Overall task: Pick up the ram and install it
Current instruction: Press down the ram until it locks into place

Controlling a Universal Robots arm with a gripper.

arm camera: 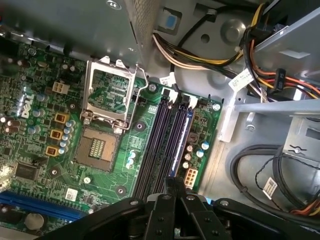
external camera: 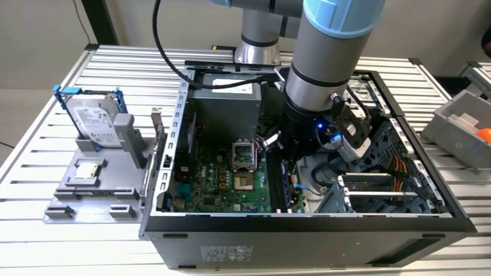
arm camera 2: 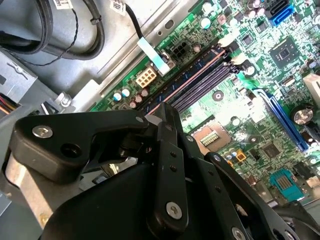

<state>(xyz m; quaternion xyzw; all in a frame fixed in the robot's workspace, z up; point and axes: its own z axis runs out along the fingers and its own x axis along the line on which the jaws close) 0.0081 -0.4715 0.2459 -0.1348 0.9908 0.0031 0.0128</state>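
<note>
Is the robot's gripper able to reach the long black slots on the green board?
Probably yes. The gripper hangs inside the open computer case, right by one end of the black slots. Nothing seems to lie between them, and the cables lie off to the side.

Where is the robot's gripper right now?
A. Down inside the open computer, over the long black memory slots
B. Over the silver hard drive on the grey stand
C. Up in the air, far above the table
A. In the exterior view the gripper is down inside the computer case, and the first wrist view shows it just above the memory slots on the motherboard.
</note>
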